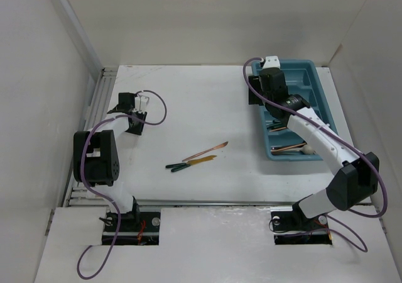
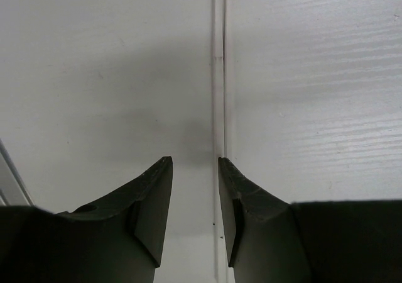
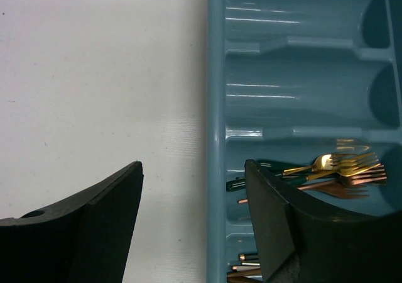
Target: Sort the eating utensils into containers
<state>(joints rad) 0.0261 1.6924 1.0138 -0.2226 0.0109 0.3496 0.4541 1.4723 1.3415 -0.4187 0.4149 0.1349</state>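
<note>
The teal cutlery tray [image 1: 321,88] stands at the back right. Its near slots hold several copper and gold utensils [image 1: 289,146]. The right wrist view shows forks [image 3: 342,170] in one slot and more handles [image 3: 248,264] in the slot below. My right gripper [image 1: 264,88] is open and empty and straddles the tray's left rim [image 3: 217,107], seen in its own view [image 3: 193,166]. A copper utensil [image 1: 206,150] and gold ones with dark handles [image 1: 191,163] lie mid-table. My left gripper [image 1: 138,107] is at the back left, slightly open and empty [image 2: 195,161].
White walls enclose the table on the left, back and right. A metal rail [image 1: 94,107] runs along the left edge. Two thin white sticks lie side by side on the white surface under the left gripper. Purple cables loop off both arms.
</note>
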